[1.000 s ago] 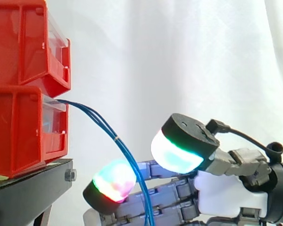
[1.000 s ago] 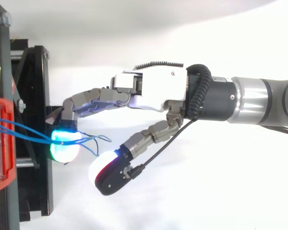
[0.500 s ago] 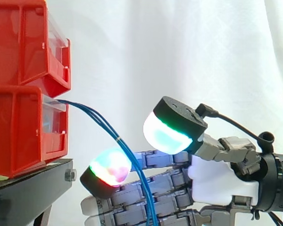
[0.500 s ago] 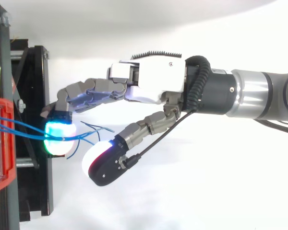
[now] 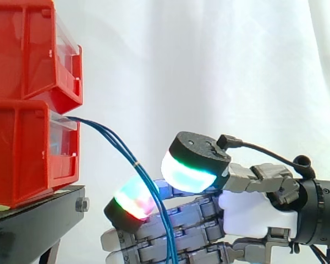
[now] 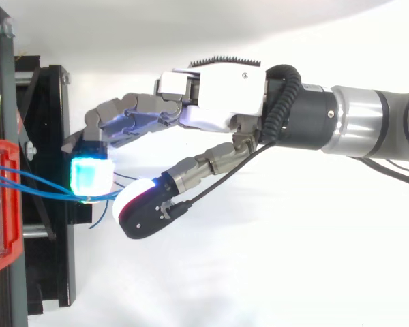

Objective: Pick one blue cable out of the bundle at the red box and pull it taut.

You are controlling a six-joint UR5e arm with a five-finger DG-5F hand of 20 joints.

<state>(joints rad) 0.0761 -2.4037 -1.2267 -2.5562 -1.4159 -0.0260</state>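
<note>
Several thin blue cables (image 5: 118,144) come out of the lower red box (image 5: 22,148) and droop down to the right. In the top view they run from the box (image 6: 0,204) to the right as a small bundle (image 6: 41,187). My hand (image 5: 253,214) reaches in from the right, level with the sagging part. Its thumb pad (image 5: 188,171) and a glowing fingertip (image 5: 133,199) are closing from either side on the cables, which pass between them. From above, my hand (image 6: 218,109) shows thumb and fingertip almost touching, with the cable ends hidden under the thumb.
A second red bin (image 5: 27,49) is stacked on the lower one. Both stand on a black stand (image 5: 33,225), whose edge (image 6: 51,136) lies just left of my fingertips. A white curtain hangs behind.
The thumb has swung down and left toward the fingertip, narrowing the gap, but the cables are not pinched yet. The loose cable ends have vanished under the thumb in the top view.
</note>
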